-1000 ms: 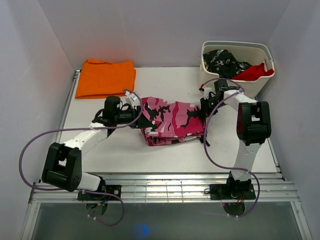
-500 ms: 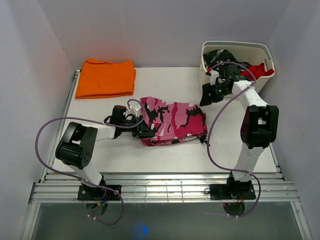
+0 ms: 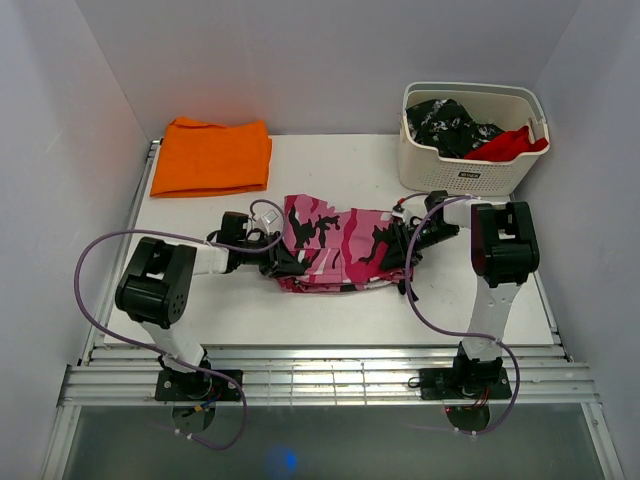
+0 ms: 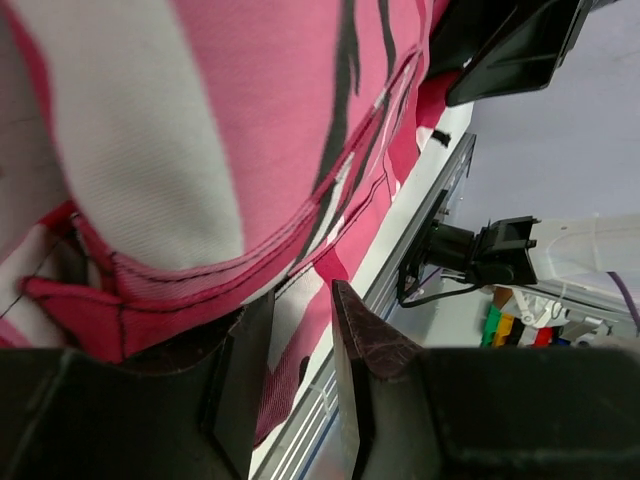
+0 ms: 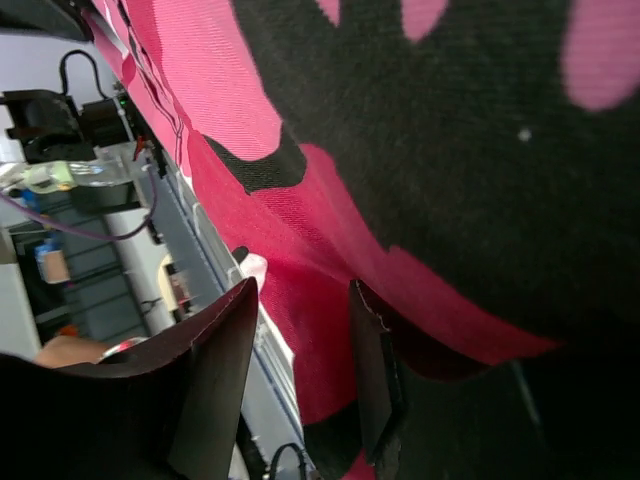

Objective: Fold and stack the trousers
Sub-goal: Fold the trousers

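Observation:
The trousers (image 3: 345, 245), pink camouflage with white and black patches, lie folded in a flat bundle at the middle of the table. My left gripper (image 3: 282, 262) lies low against their left edge. In the left wrist view the trousers (image 4: 200, 150) fill the left part of the frame, and the left gripper (image 4: 300, 292) is open, with a folded hem resting on one finger (image 4: 240, 380). My right gripper (image 3: 405, 245) is at the right edge. In the right wrist view the right gripper (image 5: 302, 285) is open, its fingers astride the edge of the trousers (image 5: 300, 130).
A folded plain orange cloth (image 3: 212, 157) lies at the back left. A cream basket (image 3: 470, 180) at the back right holds a black-and-white speckled garment (image 3: 450, 122) and a red cloth (image 3: 508, 143). Metal rails (image 3: 330, 375) run along the near edge.
The right gripper let go, swung up toward the basket, then came back down to the trousers' right edge with its jaws apart. The left arm dropped low against the left edge.

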`<action>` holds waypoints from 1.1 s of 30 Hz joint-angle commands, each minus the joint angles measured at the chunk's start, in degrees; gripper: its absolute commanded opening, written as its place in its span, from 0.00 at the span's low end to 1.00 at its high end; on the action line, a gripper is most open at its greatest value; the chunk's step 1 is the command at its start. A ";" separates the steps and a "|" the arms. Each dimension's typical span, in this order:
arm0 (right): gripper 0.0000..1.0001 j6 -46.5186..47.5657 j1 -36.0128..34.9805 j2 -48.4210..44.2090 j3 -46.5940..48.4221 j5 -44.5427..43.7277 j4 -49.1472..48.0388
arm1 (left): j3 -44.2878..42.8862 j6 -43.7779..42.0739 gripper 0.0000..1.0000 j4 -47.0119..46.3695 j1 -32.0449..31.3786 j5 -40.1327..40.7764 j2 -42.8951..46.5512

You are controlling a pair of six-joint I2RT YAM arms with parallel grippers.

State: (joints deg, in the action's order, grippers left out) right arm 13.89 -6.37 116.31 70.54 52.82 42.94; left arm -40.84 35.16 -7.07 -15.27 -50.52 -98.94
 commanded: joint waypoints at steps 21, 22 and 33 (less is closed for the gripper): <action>0.68 0.11 1.19 -12.07 7.93 5.37 -5.39 | -9.43 -3.62 0.50 -2.06 6.13 -13.91 10.79; 0.71 -1.13 1.19 -11.73 8.47 5.02 -6.89 | -10.39 -2.30 0.51 -3.55 6.13 -13.03 10.00; 0.73 -4.13 1.19 -0.04 10.32 1.77 -12.61 | -21.89 9.49 0.58 -19.30 6.13 -4.59 -14.95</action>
State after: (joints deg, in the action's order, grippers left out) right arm 11.16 -5.30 114.08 82.32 55.55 32.80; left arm -58.70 41.21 -21.56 -9.47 -57.58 -110.89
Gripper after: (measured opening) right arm 0.739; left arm 0.579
